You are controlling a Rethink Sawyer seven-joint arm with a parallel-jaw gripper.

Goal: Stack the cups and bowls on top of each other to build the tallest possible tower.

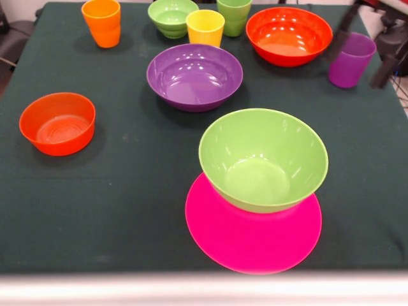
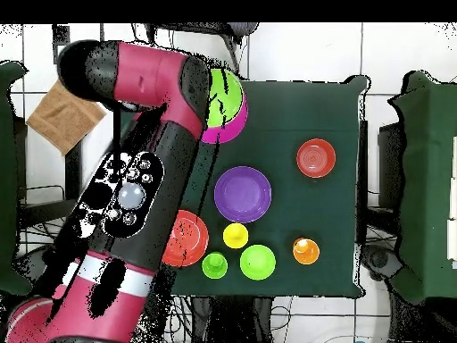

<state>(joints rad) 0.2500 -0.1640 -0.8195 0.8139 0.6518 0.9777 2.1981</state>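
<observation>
Dark green cloth covers the table (image 1: 76,217), and glossy plastic cups and bowls are spread across it. Nearest the front camera, a light green bowl (image 1: 263,159) sits upright on top of a flat pink plate; this pair forms the only stack so far. Behind it, near the middle of the cloth, stands a wide purple bowl (image 1: 195,76), upright and alone. To the left in the front view, well apart from the others, rests an orange-red bowl (image 1: 57,123). Along the far edge runs a row: an orange cup (image 1: 102,22), a small ribbed green bowl (image 1: 172,17), a yellow cup (image 1: 205,27) just in front of a light green cup (image 1: 234,16), a second orange-red bowl (image 1: 289,36), and a purple cup (image 1: 351,60) at the right. From overhead, the red and black robot arm (image 2: 143,170) stretches diagonally across the left side of the table, covering part of the stacked pair and part of one orange-red bowl. The gripper is open.
</observation>
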